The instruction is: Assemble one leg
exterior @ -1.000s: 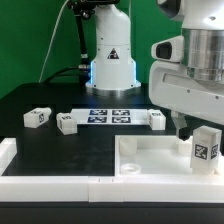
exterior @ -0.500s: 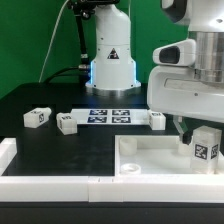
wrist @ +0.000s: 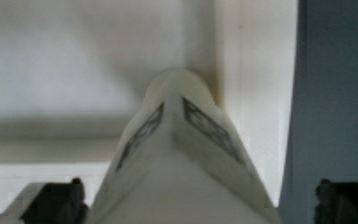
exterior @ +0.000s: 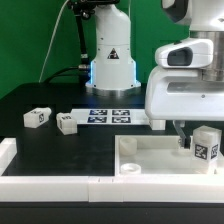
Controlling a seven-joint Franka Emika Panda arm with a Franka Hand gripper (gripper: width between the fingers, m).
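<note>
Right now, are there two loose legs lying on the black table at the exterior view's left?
Yes: one leg and a second leg lie side by side on the black table.

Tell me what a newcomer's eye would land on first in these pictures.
The arm's big white head fills the exterior view's right, hanging over a tagged leg that stands upright on the large white tray-like part. In the wrist view that leg rises between the open jaws of the gripper, not pinched. Further back on the black table, two more small tagged blocks lie beside the marker board.
</note>
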